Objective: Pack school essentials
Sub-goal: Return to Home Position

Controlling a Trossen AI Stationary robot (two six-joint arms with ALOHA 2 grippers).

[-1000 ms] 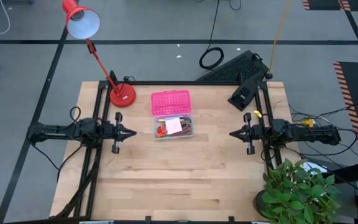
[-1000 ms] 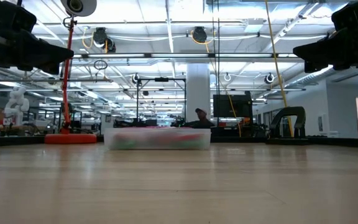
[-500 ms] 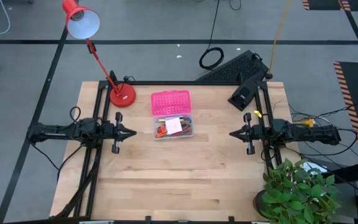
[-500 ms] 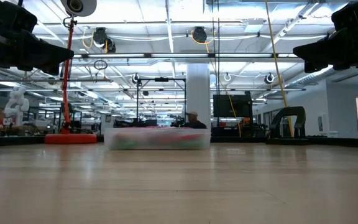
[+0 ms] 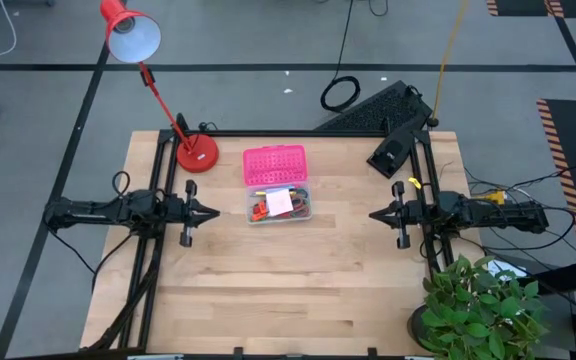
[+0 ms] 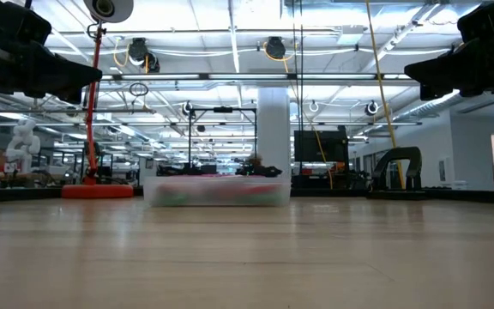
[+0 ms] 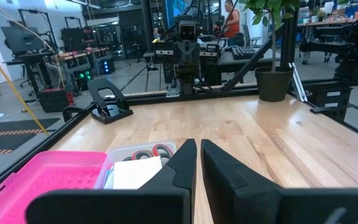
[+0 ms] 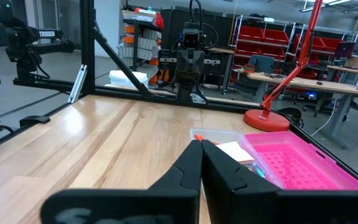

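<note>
A clear box stands on the table's far middle, filled with the school essentials: a white note pad, scissors with red handles and other small stationery. Its pink lid lies flat just beyond it. My left gripper hovers shut at the table's left, pointing at the box. My right gripper hovers shut at the right, pointing at the box too. Both are well above the table and touch nothing.
A red desk lamp stands on its round base at the far left corner. A black device sits at the far right. A potted plant stands at the near right corner. Bare wood fills the near half.
</note>
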